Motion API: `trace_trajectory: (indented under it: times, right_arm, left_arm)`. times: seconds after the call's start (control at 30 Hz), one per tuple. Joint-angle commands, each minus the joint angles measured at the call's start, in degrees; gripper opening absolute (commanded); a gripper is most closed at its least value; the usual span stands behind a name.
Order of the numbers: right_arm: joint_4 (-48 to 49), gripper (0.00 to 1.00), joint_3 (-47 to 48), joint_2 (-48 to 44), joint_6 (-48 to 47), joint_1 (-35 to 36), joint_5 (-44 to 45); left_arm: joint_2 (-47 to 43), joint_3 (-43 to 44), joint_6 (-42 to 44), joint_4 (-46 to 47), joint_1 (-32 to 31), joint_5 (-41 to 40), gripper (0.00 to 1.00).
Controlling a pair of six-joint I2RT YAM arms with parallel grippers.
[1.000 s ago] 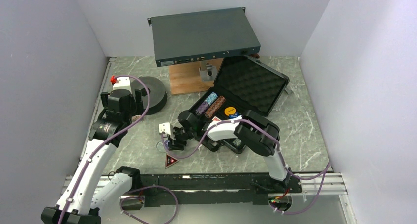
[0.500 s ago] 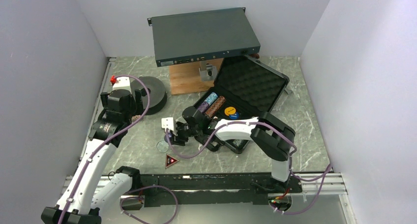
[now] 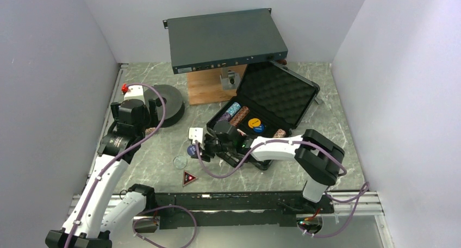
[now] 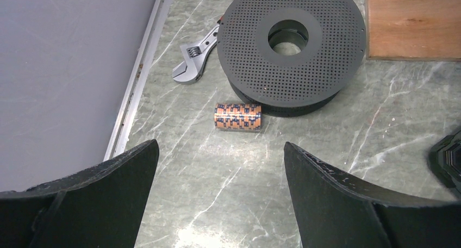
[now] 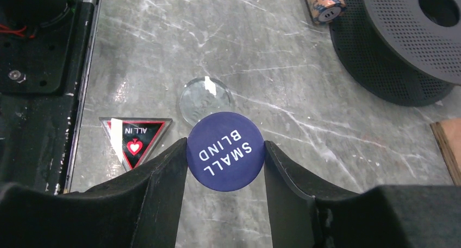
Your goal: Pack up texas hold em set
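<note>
Heads up: your right hand (image 3: 197, 146) is pinching the round SMALL BLIND button (image 5: 225, 151) by its edges only, held above the bench (image 5: 326, 123). A thin disc held that way can pivot or squirt out if you swing fast.

The open case (image 3: 280, 90) sits at about 2 o'clock from that hand in the top view. Come in low and I'd guess you clip its front wall and lose the button.

Your left hand (image 4: 220, 166) hangs wide open with nothing in it. The orange chip roll (image 4: 237, 117) lies at its 4 to 5 o'clock in the top view, just beside the spool (image 4: 293, 47), and a nudge could roll it away.
</note>
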Motion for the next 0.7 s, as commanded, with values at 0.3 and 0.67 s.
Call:
trace_trajectory:
  times: [0.3, 0.67]
  right_arm:
    - [7.5, 0.0, -5.12, -9.8, 8.7, -0.39, 11.78]
    - [7.36, 0.0, -10.16, -21.43, 18.41, -2.81, 15.95]
  left_arm:
    - [-1.34, -0.32, 0.75, 1.8, 0.34, 0.08, 0.91]
    - [-1.24, -0.16, 0.83, 1.78, 0.34, 0.78, 0.9]
